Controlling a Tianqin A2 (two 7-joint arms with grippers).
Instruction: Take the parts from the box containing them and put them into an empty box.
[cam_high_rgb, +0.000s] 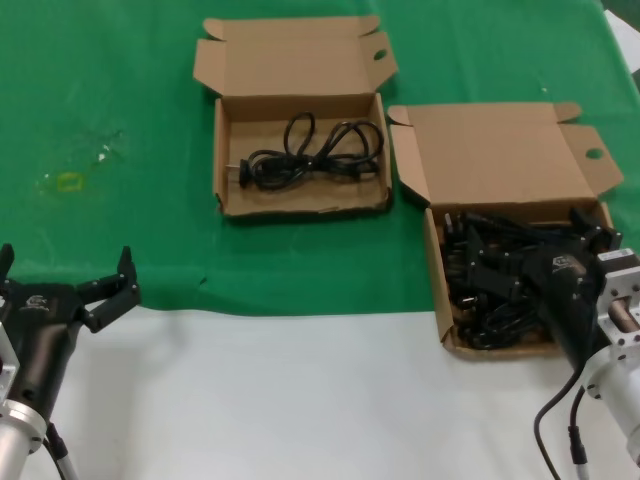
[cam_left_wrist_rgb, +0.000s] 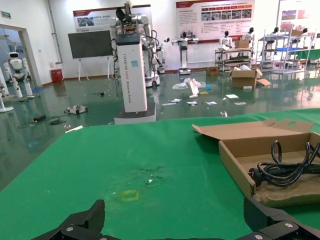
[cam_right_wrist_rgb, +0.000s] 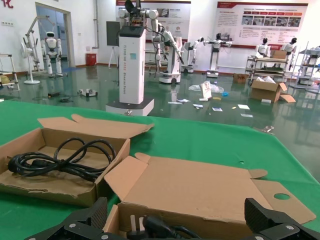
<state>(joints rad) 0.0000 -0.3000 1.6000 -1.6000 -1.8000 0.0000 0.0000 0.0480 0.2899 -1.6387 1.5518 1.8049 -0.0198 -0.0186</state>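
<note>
The right gripper (cam_high_rgb: 505, 262) hangs low over the source box (cam_high_rgb: 500, 150) at the lower right of the head view, its black fingers spread wide and pointing forward above the tangled black power cords (cam_high_rgb: 490, 290) that fill the tray. In the right wrist view both fingertips (cam_right_wrist_rgb: 92, 215) stand far apart at the bottom edge, with a plug (cam_right_wrist_rgb: 150, 226) and a loop of cable showing between them, so the claw is released and not yet clenched on anything.

The step in hand looks like picking one bundle out of the heap. To do it well, the fingers should close across the thick middle of a single coil rather than a stray loop or a plug, then lift straight up, slowly, so neighbouring cords slip free instead of being dragged out. The raised lid behind the tray is close, so the lift should stay clear of it.

The destination box (cam_high_rgb: 300, 60) sits in the upper middle of the head view, just beside the source box, and already holds one coiled cord (cam_high_rgb: 310, 155).

The left gripper (cam_high_rgb: 95, 295) waits at the lower left edge, fingers spread, holding nothing.
</note>
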